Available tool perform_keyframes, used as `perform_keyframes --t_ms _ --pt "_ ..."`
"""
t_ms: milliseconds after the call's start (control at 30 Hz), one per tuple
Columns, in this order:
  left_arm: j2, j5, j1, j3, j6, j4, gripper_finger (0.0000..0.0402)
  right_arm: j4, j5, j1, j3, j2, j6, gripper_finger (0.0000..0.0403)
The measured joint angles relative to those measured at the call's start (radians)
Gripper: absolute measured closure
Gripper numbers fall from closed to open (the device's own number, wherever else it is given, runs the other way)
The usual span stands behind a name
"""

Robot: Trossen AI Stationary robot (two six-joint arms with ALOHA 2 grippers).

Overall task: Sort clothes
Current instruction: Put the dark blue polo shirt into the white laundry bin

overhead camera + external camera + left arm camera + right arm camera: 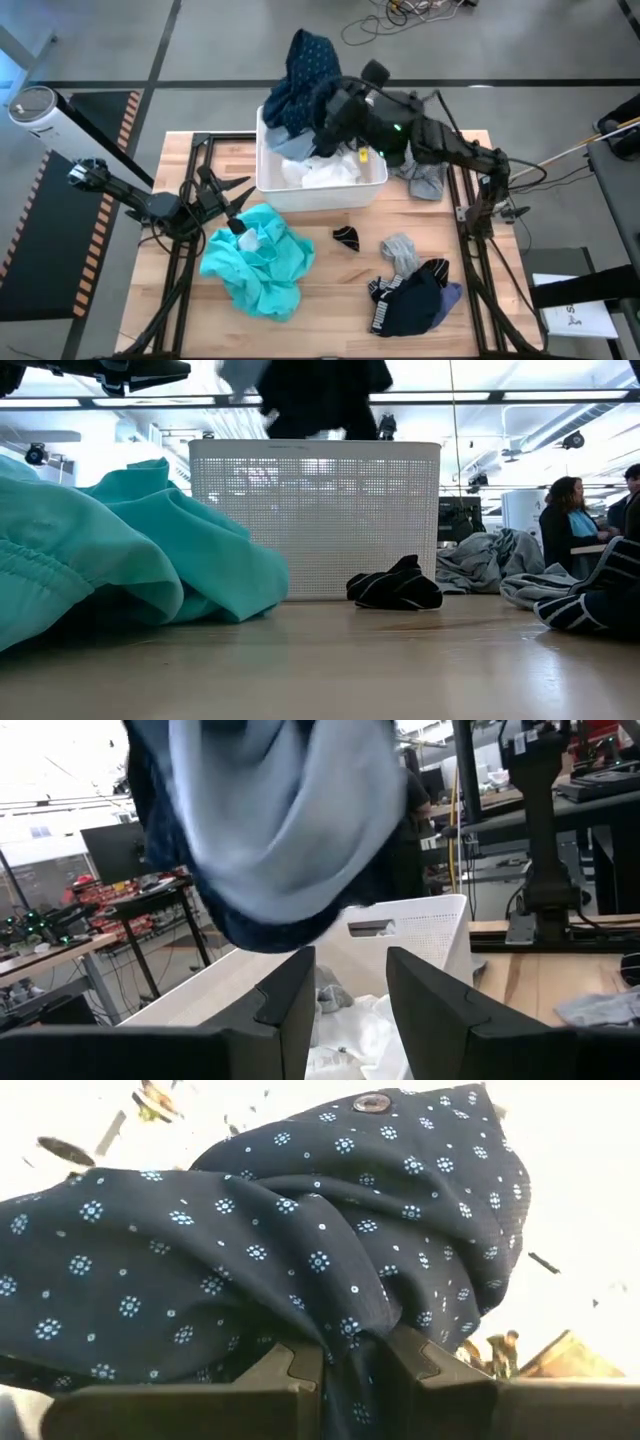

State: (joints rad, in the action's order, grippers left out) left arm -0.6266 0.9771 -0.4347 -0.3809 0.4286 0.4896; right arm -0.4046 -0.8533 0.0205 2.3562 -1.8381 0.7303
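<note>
One navy dotted garment (pixel 300 75) hangs pinched in the right gripper (pixel 350 1365) directly above the white bin (pixel 372 190), w/ white pieces already inside; left gripper (pixel 232 205) idles agape beside the teal garment (pixel 262 262); teal, grey, navy-black items still unsorted

Two dark arms, matte black links. Right arm (pixel 440 140): green indicator light, thin black cables. Left arm (pixel 130 195): slim links; blocky black fingers (pixel 285 1010).
</note>
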Motion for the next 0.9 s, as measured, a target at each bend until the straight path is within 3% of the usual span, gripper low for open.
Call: perform_keyframes --t_ms 100,267,367,600,900 --pt "0.000 0.000 0.000 0.000 0.000 0.000 0.0287 -0.126 0.066 -0.068 0.000 0.001 -0.129 0.0375" --pt "0.000 0.000 0.000 0.000 0.000 0.000 0.0287 -0.392 0.300 -0.187 0.000 -0.010 -0.447 0.0375" --pt "0.000 0.000 0.000 0.000 0.003 0.000 0.0287 -0.509 0.413 -0.243 -0.003 -0.036 -0.557 0.0375" --pt "0.000 0.000 0.000 0.000 0.004 0.000 0.0287 -0.615 0.604 -0.324 -0.005 -0.139 -0.627 0.0375" --pt "0.000 0.000 0.000 0.000 0.004 -0.003 0.0287 -0.744 0.763 -0.412 -0.005 -0.313 -0.634 0.0375"
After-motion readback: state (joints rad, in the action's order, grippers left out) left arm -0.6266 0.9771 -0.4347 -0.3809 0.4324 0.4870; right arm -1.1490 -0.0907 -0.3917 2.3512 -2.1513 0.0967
